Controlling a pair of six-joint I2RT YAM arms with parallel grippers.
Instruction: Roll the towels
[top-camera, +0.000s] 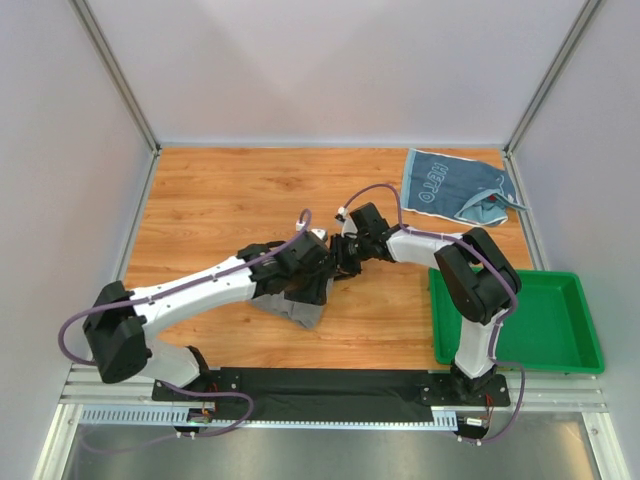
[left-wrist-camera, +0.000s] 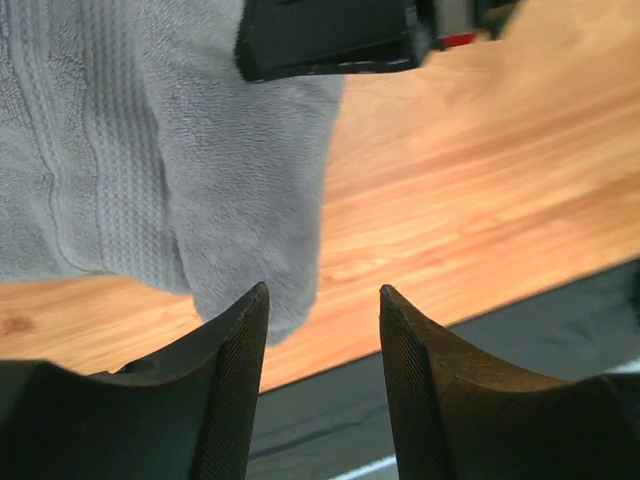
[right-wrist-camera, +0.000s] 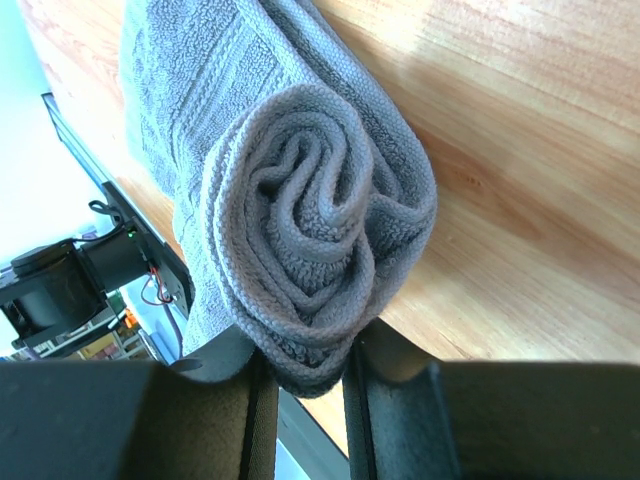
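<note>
Right tool (right-wrist-camera: 305, 360) clamps the coiled grey towel (right-wrist-camera: 310, 230) so the roll holds, left tool (left-wrist-camera: 322, 320) open and empty beside it.

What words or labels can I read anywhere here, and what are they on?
On the blue towel: big white capital letters, lying sideways, too blurred to read surely; the first looks like "H".
On the grey towel and the green tray: no writing visible.
</note>
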